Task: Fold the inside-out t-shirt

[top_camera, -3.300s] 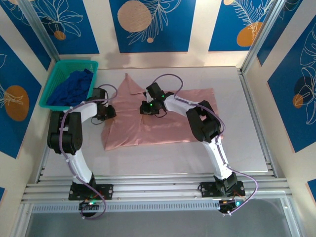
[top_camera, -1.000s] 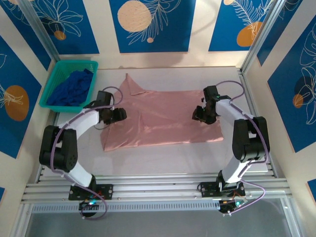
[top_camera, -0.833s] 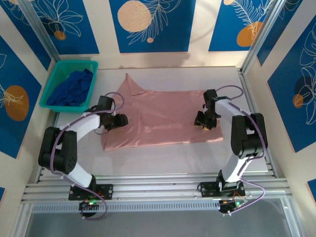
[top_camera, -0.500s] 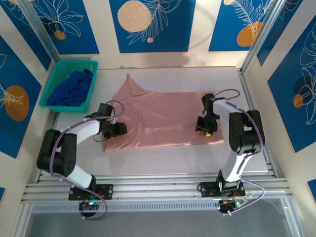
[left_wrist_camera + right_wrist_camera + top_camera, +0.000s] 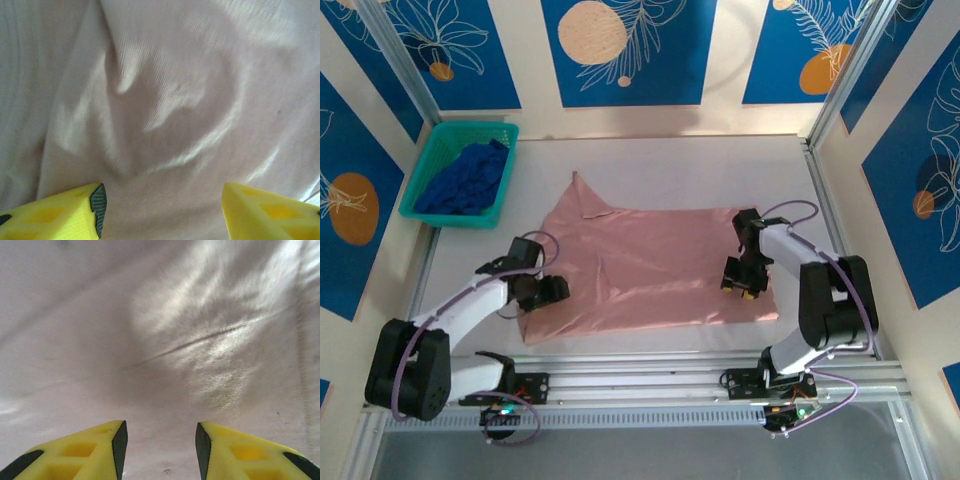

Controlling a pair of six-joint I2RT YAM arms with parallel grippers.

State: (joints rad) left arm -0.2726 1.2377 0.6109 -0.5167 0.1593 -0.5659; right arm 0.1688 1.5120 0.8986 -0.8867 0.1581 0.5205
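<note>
We see the inside-out t-shirt [image 5: 655,262] spread nearly flat on the pale grey counter [image 5: 680,165], roughly a wide rectangle. One pointed corner reaches toward the far left, and the near hem lies close to the counter's front edge. The dusty-pink fabric looks soft and finely ribbed. Shallow rounded wrinkles show in the left wrist view, and one thin straight crease in the right wrist view.

The left gripper [image 5: 161,200] sits low over the shirt's near-left corner. Its yellow wedge-shaped fingers [image 5: 70,212] stand wide apart, with only cloth beneath the gap. The right gripper [image 5: 160,440] is over the shirt's right edge, its fingers apart by a narrower gap and nothing pinched between them.

At the far left corner a teal plastic basket [image 5: 472,126] with slotted walls holds a crumpled dark blue garment [image 5: 465,180], well apart from the shirt.
</note>
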